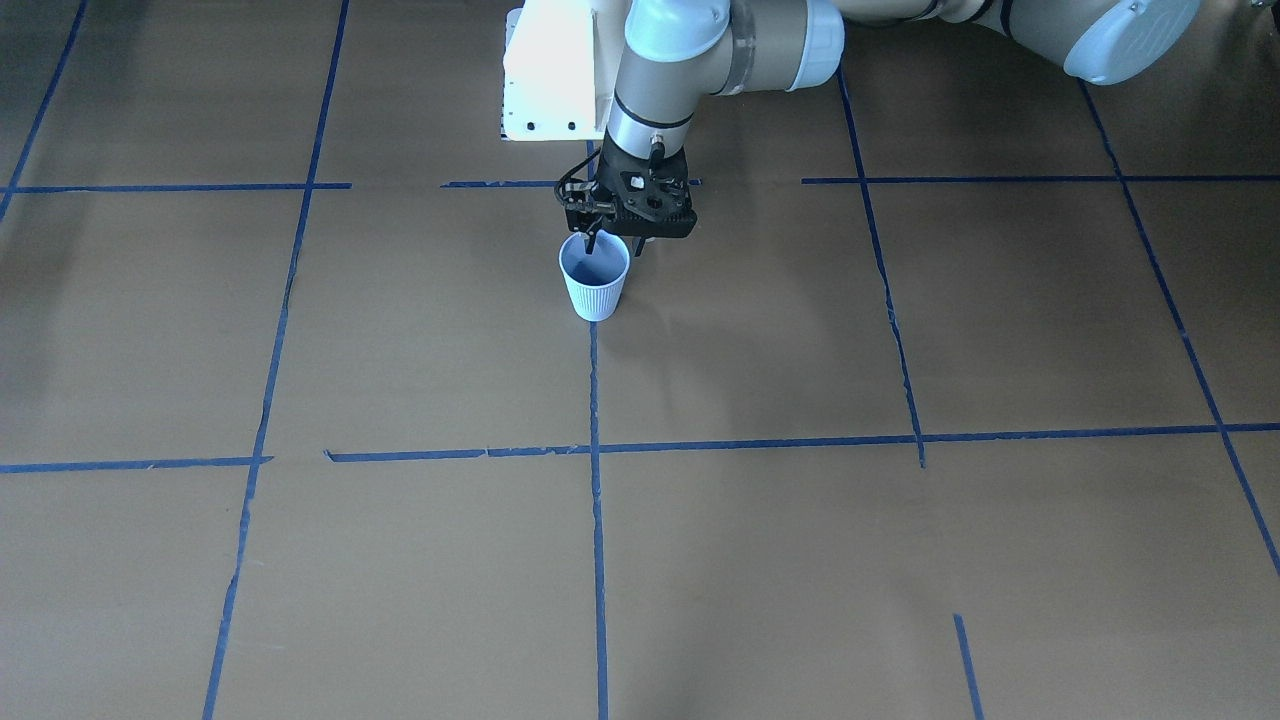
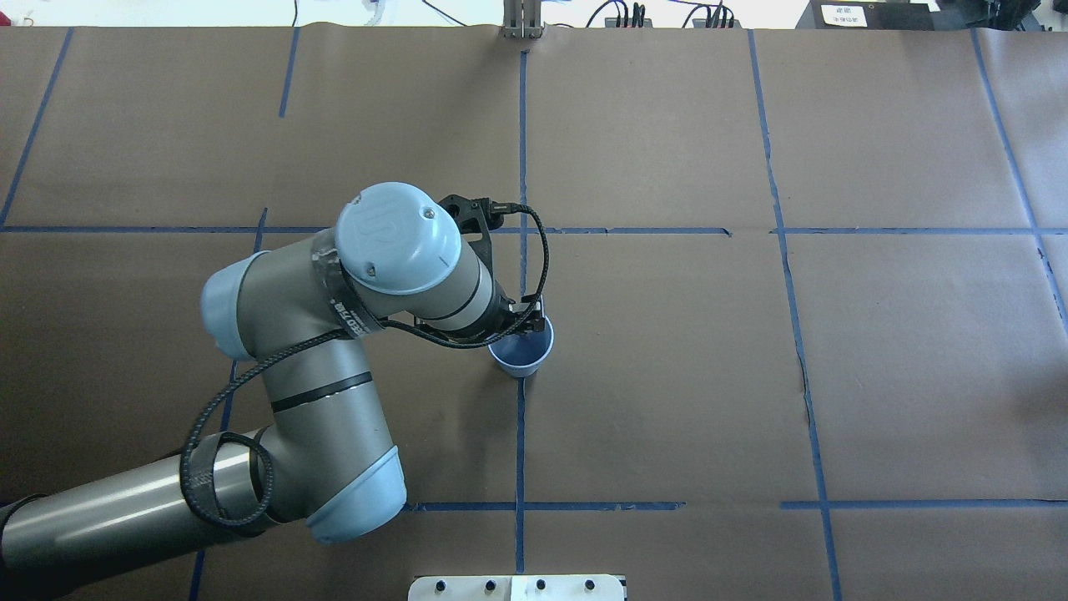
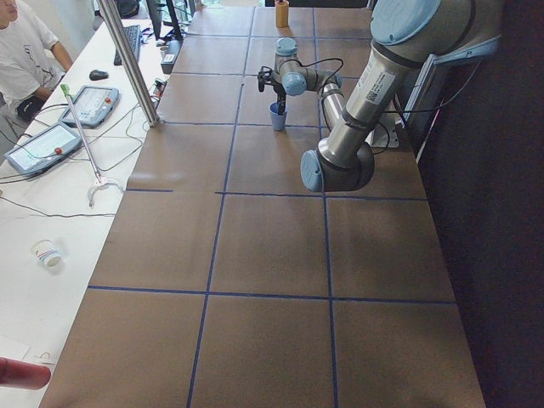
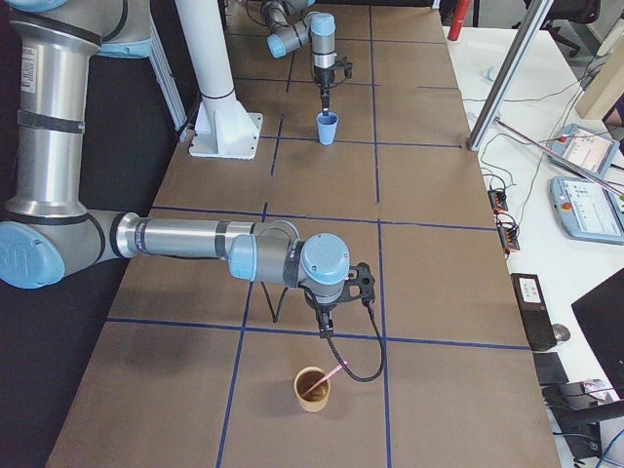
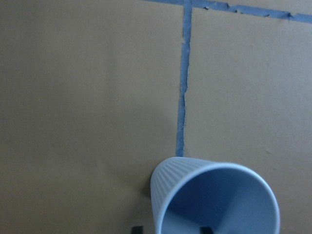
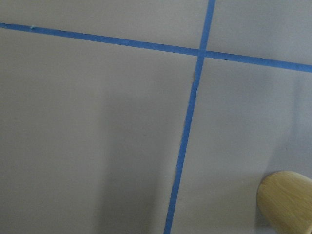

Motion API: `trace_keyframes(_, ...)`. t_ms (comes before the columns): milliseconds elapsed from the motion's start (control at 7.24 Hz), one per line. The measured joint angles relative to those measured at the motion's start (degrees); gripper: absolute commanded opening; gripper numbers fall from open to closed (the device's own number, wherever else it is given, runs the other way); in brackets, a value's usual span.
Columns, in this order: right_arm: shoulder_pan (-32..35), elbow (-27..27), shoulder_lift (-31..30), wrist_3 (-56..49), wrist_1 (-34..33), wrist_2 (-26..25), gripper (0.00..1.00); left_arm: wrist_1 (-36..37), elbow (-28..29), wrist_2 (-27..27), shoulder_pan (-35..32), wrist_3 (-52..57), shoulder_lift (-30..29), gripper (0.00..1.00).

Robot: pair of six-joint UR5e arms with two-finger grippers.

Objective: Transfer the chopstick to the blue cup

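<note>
The blue cup [image 1: 594,287] stands upright near the table's middle; it also shows in the overhead view [image 2: 521,357] and the left wrist view [image 5: 214,200]. My left gripper [image 1: 617,245] is open and straddles the cup's rim, with one finger inside the cup and one outside, apart from the wall. A pinkish-tan chopstick [image 4: 330,375] leans in a tan cup [image 4: 312,389] at the table's right end. My right gripper [image 4: 326,329] hangs just above and beside that tan cup; I cannot tell whether it is open or shut. The right wrist view shows the tan cup's outer side.
Blue tape lines cross the brown paper table cover. The robot's white base [image 1: 553,70] stands at the table's robot side, just behind the blue cup. A side bench with tablets [image 3: 42,146] and an operator [image 3: 21,51] runs along the far edge.
</note>
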Motion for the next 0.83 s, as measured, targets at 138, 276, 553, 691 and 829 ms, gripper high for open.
trace_keyframes(138, 1.99, -2.11, 0.17, -2.40, 2.02, -1.95, 0.99, -0.04, -3.52, -0.02, -1.09, -0.28, 1.65, 0.99)
trace_keyframes(276, 3.65, -6.10, 0.76, -5.89, 5.72, -3.56, 0.99, -0.07, -5.88, -0.03, -1.87, -0.37, 2.88, 0.99)
trace_keyframes(553, 4.80, -16.65, 2.95, -9.37, 15.14, -4.55, 0.92, -0.07, -7.43, -0.03, -2.42, -0.47, 3.83, 0.99)
trace_keyframes(691, 4.90, -20.24, 3.45, -9.52, 19.36, -4.58, 0.73, -0.06, -7.70, -0.03, -2.44, -0.50, 4.16, 0.99)
trace_keyframes(829, 4.93, -21.72, 3.55, -9.37, 21.40, -4.53, 0.53, -0.07, -7.88, -0.03, -2.44, -0.50, 4.49, 0.99)
